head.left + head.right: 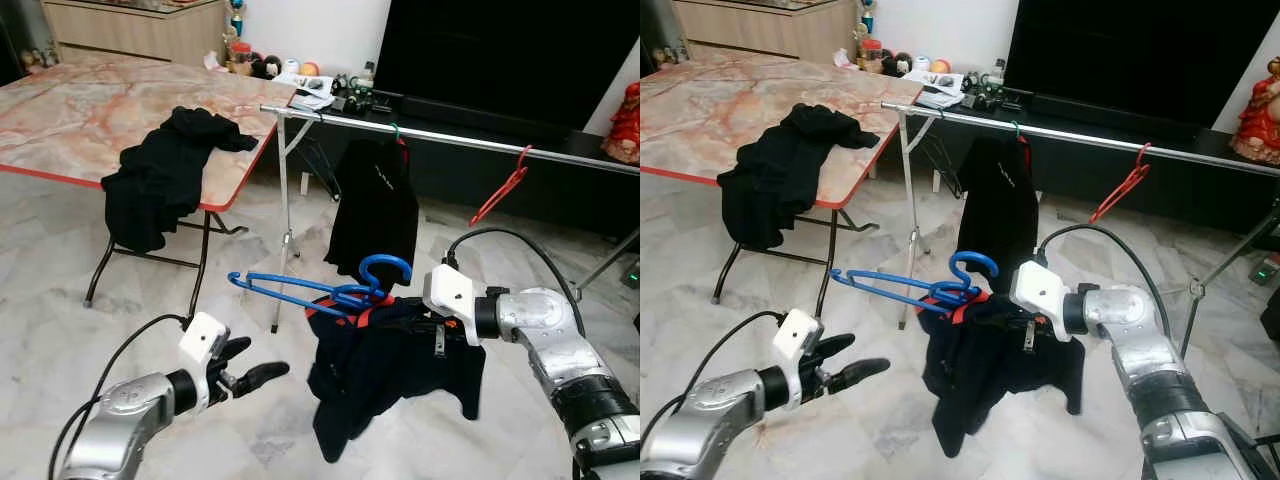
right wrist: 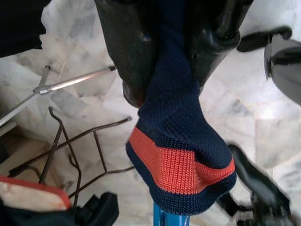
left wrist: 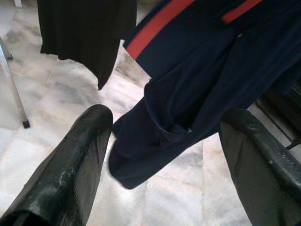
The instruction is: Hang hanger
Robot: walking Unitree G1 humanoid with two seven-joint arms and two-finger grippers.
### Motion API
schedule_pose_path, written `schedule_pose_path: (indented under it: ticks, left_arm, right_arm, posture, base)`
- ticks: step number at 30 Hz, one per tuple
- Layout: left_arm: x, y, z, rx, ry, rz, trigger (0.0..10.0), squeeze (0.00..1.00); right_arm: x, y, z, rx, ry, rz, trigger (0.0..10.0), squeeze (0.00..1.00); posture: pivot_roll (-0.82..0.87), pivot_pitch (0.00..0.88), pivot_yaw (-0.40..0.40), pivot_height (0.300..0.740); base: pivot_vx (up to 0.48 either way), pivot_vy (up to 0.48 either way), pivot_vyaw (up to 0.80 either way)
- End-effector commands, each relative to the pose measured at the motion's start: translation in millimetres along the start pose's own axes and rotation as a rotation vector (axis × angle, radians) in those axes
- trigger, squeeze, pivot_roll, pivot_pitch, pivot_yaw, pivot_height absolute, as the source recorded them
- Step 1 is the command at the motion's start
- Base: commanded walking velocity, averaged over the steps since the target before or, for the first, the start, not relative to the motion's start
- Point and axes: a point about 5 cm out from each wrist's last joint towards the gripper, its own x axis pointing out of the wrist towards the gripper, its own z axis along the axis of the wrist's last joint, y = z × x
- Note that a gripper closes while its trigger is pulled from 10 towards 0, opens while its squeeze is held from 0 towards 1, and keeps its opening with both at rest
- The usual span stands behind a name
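The right claw (image 1: 415,325) is clamped on the navy garment (image 1: 385,375) draped over the blue hanger (image 1: 330,290), low at six o'clock of the rail (image 1: 450,135). The left claw (image 1: 255,375) hangs apart. Raise the hook above the rail towards twelve o'clock, then lower it on.

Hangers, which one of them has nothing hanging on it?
The red hanger, hooked bare on the rail. The blue hanger carries the navy garment that the right gripper holds.

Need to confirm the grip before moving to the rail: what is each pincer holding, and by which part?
The right pincer is shut on the navy garment, pinching its orange-banded knit edge beside the blue hanger. The left pincer is open and holds nothing.
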Motion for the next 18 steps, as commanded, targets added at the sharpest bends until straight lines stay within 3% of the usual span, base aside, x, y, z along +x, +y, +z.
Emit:
schedule_pose_path:
  ticks: [1,18]
  left_arm:
    - [5.6,2.6,0,-0.006,-0.019,0.030,10.0,0.00]
    - [31.3,-1.4,-1,-0.109,-0.134,0.040,10.0,0.00]
  right_arm:
    - [-6.2,-7.3,19,-0.045,-0.065,-0.010,0.0,0.00]
    - [1.0,-0.4,42,-0.085,-0.133,0.082,0.0,0.00]
  posture:
    - [0.09,0.002,-0.126,0.740]
    - [0.08,0.000,-0.141,0.740]
  base:
    - [0.000,0.000,0.00]
    - [0.000,0.000,0.00]
